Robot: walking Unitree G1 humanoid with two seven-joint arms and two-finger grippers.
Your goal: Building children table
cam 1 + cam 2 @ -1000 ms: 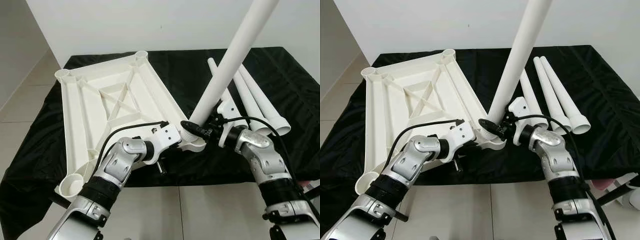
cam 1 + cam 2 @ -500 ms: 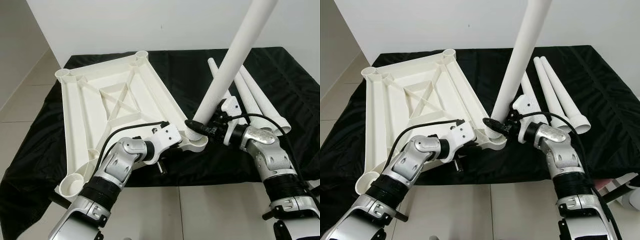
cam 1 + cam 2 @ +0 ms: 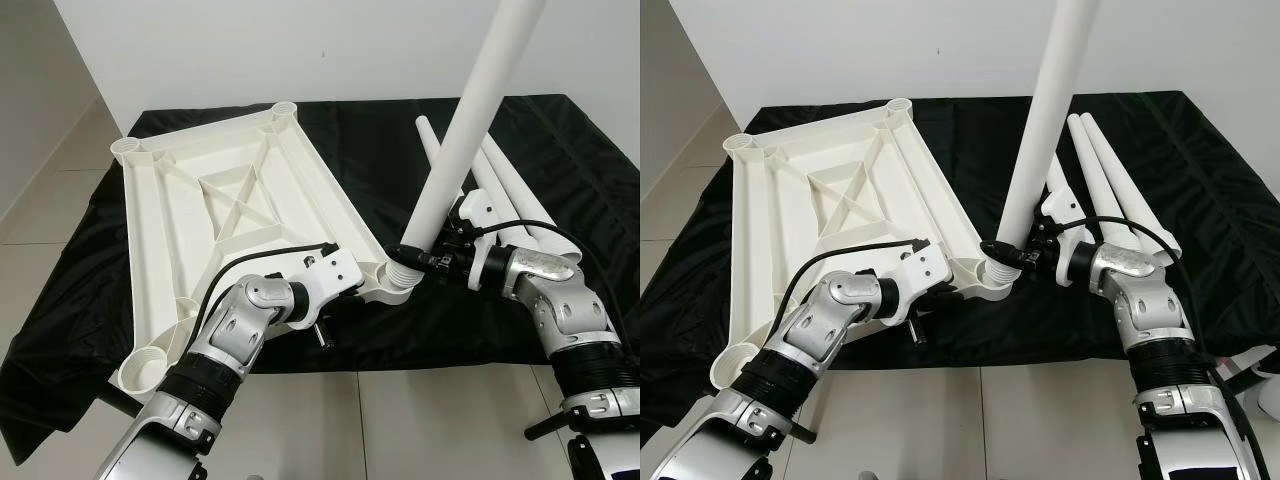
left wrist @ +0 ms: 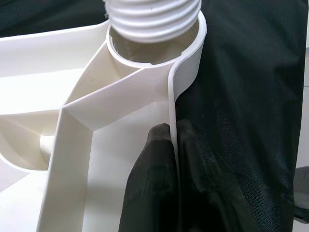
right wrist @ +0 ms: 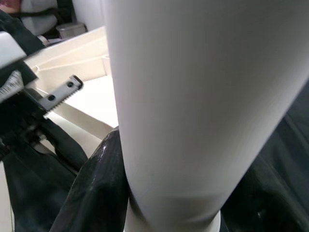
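**Kid:** What did your head eyes see?

**Me:** The white table top [image 3: 215, 200] lay upside down on a black cloth [image 3: 560, 150]. My left gripper [image 4: 171, 159] was at its near edge. My right gripper [image 3: 418, 257] squeezed a long white leg [image 3: 470, 130] near its bottom end. The leg stood almost straight up, leaning a little, with its ridged end just over the round corner socket [image 3: 400, 283]. Three more legs [image 3: 1110, 190] lay on the cloth, just behind my right arm.

**Kid:** And your left wrist eye?

**Me:** My two black fingers [image 4: 152, 179] pinched the thin wall of the table top, one on each side. The socket sat just past my fingertips, with the leg's ridged end just above it.

**Kid:** And the right wrist eye?

**Me:** The leg was right up close. One black finger [image 5: 96, 193] pressed against its side, down low.
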